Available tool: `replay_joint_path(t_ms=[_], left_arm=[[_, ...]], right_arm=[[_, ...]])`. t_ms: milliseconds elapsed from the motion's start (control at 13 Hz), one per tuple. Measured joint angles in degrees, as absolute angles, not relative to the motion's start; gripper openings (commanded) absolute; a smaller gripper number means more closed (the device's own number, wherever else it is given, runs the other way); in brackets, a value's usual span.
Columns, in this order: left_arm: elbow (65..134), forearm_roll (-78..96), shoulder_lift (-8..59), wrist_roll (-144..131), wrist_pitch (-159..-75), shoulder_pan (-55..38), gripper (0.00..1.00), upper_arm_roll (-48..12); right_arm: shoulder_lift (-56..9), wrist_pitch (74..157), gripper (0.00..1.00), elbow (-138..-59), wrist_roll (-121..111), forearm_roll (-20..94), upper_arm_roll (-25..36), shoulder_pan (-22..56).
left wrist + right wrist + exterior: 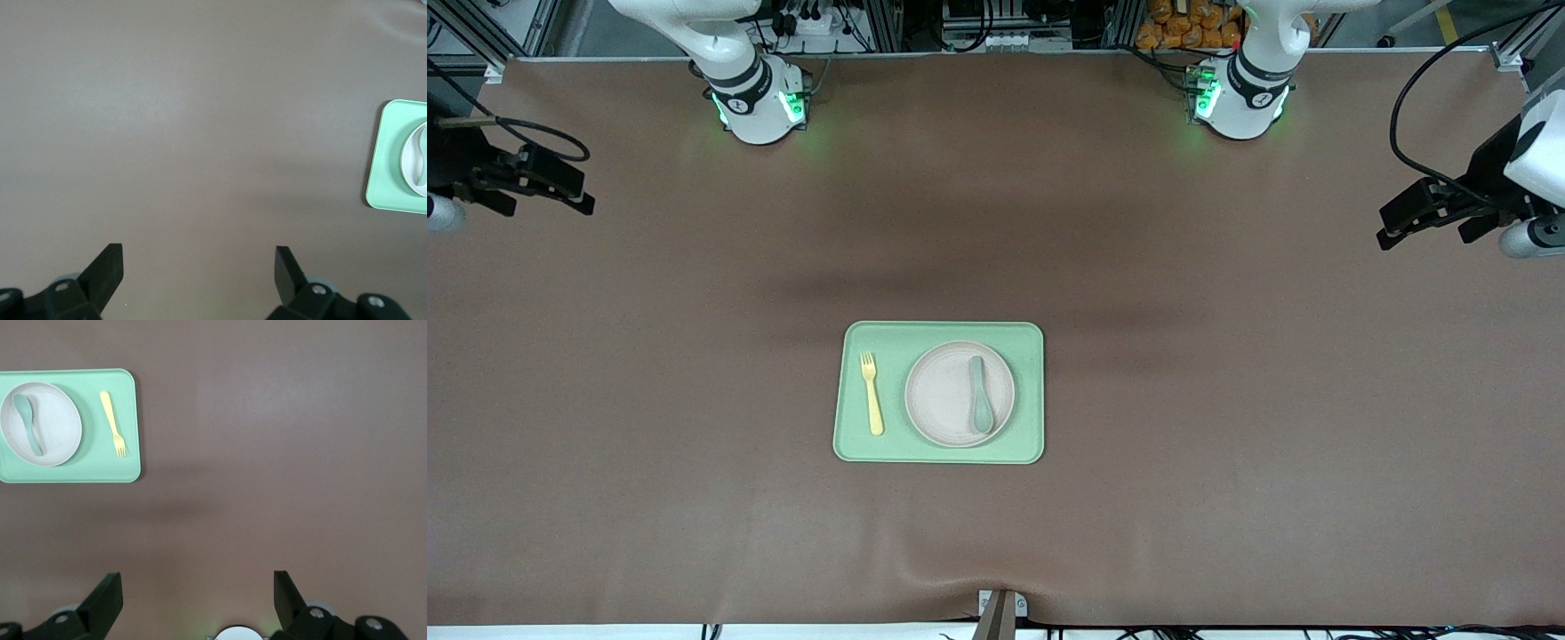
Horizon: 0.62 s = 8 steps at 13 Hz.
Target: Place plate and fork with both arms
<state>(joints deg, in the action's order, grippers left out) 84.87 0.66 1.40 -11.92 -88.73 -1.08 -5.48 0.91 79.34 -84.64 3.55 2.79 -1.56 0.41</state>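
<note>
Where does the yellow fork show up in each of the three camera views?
Front view: the fork lies on the green tray, beside the plate, toward the right arm's end.
Left wrist view: not in it; only one end of the tray and part of the plate show.
Right wrist view: the fork lies on the tray beside the plate.
Shared landmark: the green tray.

You are looking at a wide table (649,373) under a wrinkled brown cover, with aluminium framing (516,27) and tangled cables (978,22) along its robot-side edge.
</note>
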Motion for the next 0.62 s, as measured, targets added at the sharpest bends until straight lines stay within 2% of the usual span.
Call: replay_joint_path(t_ms=[615], left_arm=[[87.4,0.7,-0.1,-11.8,-88.6,-2.4,1.0,-5.8]], right_arm=[[-2.8,82.4,1.0,-80.7,3.6,-1.5,-2.8,0.4]])
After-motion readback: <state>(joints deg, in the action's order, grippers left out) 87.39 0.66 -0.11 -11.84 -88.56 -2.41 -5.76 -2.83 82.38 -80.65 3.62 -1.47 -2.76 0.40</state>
